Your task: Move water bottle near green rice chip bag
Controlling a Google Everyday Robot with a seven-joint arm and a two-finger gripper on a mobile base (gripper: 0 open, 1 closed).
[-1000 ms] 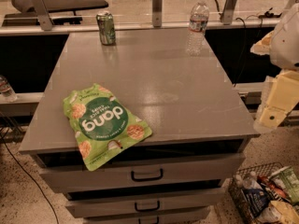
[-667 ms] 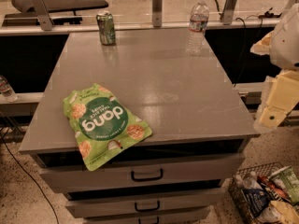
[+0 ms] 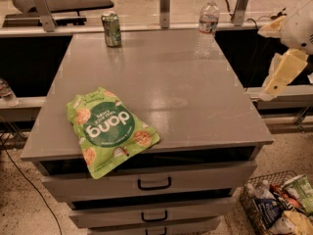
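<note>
Trouble, as I judge it, lies with the water bottle [image 3: 208, 21]: tall and upright at the table's [image 3: 161, 82] far right corner, it could topple under a glancing approach, or slip on the long carry to the green rice chip bag [image 3: 110, 129], which overhangs the front left edge. The gripper [image 3: 282, 75] hangs off the table's right side, touching nothing, seemingly empty; it is wide open.

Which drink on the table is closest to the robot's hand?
The clear water bottle, at the back right. The gripper hangs beside the table's right edge; the green can stands back left, farther off.
</note>
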